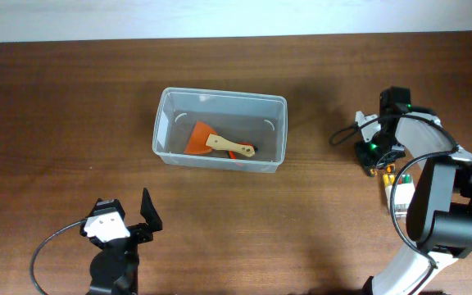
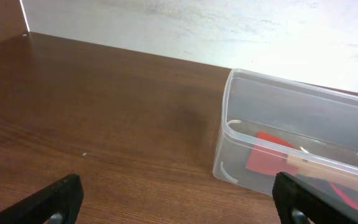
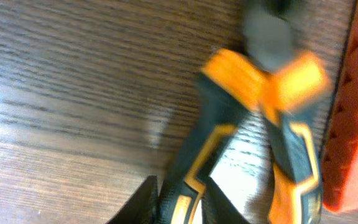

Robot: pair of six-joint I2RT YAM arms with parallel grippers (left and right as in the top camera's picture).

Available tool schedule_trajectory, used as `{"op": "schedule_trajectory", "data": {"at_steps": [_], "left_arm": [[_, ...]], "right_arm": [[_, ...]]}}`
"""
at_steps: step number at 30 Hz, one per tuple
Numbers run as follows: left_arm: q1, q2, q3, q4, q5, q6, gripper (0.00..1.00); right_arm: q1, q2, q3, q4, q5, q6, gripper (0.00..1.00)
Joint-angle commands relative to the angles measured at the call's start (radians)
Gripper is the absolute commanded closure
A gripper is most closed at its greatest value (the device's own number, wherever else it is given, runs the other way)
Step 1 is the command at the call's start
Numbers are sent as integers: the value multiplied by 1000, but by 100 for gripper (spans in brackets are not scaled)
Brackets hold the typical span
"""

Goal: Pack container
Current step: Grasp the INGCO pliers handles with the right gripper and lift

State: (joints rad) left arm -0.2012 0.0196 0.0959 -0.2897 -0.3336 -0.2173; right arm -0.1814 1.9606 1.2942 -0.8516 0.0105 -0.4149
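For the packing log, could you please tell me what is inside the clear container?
An orange scraper with a wooden handle lies in the container. A red piece beneath the handle is mostly covered; I cannot identify it.

Even, soft light is falling across the overhead view, casting only faint shadows. Glare is whitening the table [image 3: 23, 140] in the right wrist view, where the pliers [image 3: 225, 112] (very close) are blurring heavily.
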Motion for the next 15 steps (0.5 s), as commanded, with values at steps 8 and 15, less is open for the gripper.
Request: {"op": "schedule_trajectory", "data": {"at_steps": [8,15], "left_arm": [[-4,-6,-3,-2,-3,9,1],[-4,-6,-3,-2,-3,9,1]], "right_arm": [[19,-42,335,-136,-23,35,86],[143,-43,695,-270,-141,30,86]]}}
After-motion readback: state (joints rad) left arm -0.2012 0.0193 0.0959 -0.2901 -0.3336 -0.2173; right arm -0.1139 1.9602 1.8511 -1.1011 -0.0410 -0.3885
